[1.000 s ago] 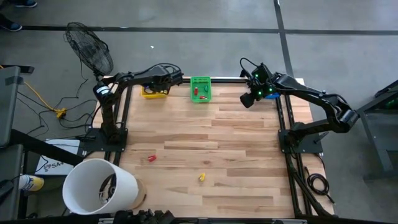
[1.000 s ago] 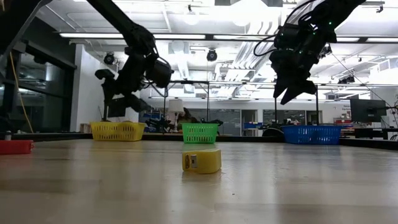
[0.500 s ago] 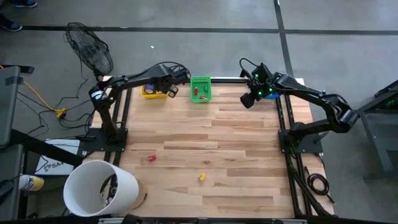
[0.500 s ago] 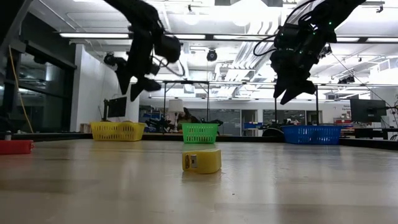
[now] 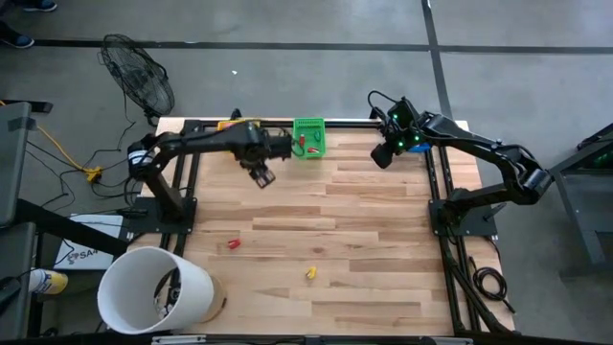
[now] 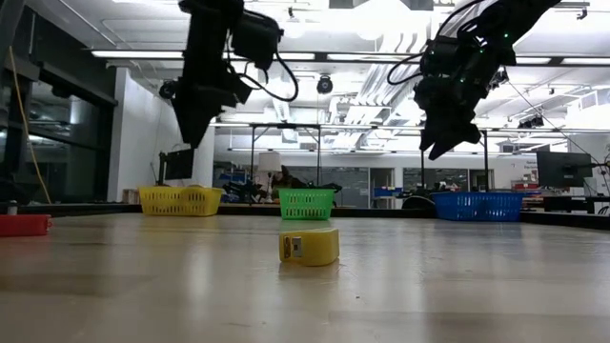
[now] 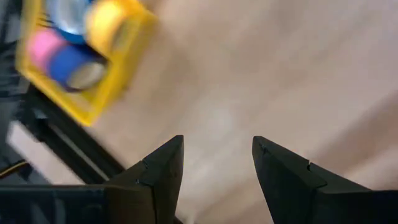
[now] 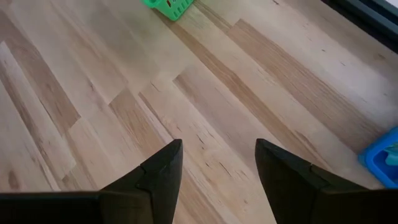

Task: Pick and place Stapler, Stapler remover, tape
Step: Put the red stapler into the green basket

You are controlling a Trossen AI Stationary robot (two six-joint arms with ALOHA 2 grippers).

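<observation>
Wooden table [image 5: 364,230], concrete floor [image 5: 316,24]

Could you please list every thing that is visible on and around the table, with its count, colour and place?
tape rolls: at least four, yellow, pink and blue, inside the yellow basket
yellow basket: one, far edge of table, left
green basket: one, far edge, middle, red pieces inside
blue basket: one, far edge, right
small yellow item: one, near middle of table
small red item: one, near left part of table
white bucket: one, off the near left corner
fan: one, dark, on the floor beyond the far left corner
left gripper: open, empty, above table near green basket
right gripper: open, empty, near blue basket
</observation>
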